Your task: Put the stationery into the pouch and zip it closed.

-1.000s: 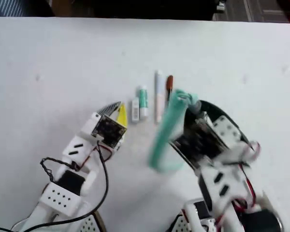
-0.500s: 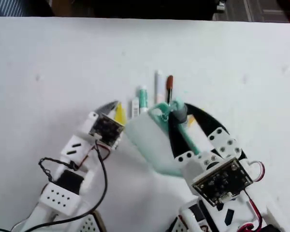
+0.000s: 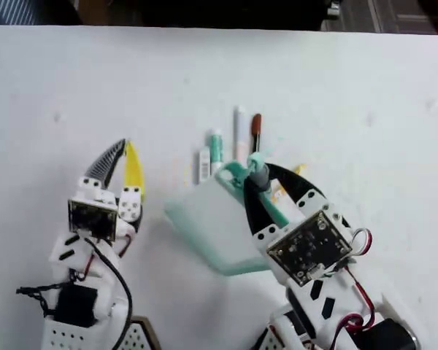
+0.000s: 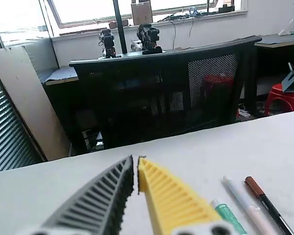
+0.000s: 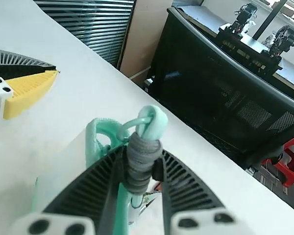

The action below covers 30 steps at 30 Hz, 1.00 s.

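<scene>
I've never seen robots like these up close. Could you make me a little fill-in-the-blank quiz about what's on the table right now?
1. The right gripper is shut on the ____ loop at one end of the mint-green pouch.
2. The left gripper is shut and holds ____.
3. ____ pieces of stationery lie side by side on the white table, outside the pouch.

Missing words: grey; nothing; Four.
</scene>
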Each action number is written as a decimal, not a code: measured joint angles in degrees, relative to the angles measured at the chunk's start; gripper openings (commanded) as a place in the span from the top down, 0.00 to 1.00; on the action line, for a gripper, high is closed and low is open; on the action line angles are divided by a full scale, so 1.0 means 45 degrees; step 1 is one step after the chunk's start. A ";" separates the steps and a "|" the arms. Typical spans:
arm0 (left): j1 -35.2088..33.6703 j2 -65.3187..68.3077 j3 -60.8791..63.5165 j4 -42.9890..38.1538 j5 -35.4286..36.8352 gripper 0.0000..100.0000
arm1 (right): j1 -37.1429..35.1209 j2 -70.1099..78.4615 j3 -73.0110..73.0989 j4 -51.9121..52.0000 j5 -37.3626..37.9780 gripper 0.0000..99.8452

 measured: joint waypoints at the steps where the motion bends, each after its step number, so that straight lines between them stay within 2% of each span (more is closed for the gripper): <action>1: 0.0000 0.0020 -0.0137 0.0039 0.0000 0.94 | 0.0000 0.0000 0.0000 0.0020 0.0000 0.98; 5: 0.0449 0.0215 -0.0879 0.0391 0.0000 0.94 | -0.0606 0.0000 -0.0117 0.0430 0.0000 0.98; 9: 0.1661 0.0391 -0.2227 0.1954 -0.0469 0.94 | -0.2129 -0.0020 -0.0410 0.1348 0.0860 0.98; 13: 0.3595 0.0703 -0.4513 0.4923 -0.2833 0.93 | -0.2911 -0.0020 -0.1211 0.2305 0.1289 0.98; 16: 0.5451 0.1231 -0.6662 0.7541 -0.4689 0.81 | -0.3048 -0.0020 -0.1817 0.2930 0.1387 0.98; 18: 0.6466 0.1719 -0.8186 0.9377 -0.5372 0.75 | -0.3067 -0.0020 -0.1993 0.3419 0.1387 0.98; 20: 0.7131 0.2305 -0.9690 1.1057 -0.5568 0.76 | -0.3087 -0.0020 -0.2129 0.3575 0.1387 0.98; 25: 0.7541 0.3731 -1.2073 1.3617 -0.6134 0.75 | -0.3087 -0.0020 -0.2168 0.3790 0.1387 0.98; 30: 0.7560 0.4122 -1.2366 1.3988 -0.7209 0.67 | -0.3614 -0.0020 -0.2168 0.4181 0.1973 0.98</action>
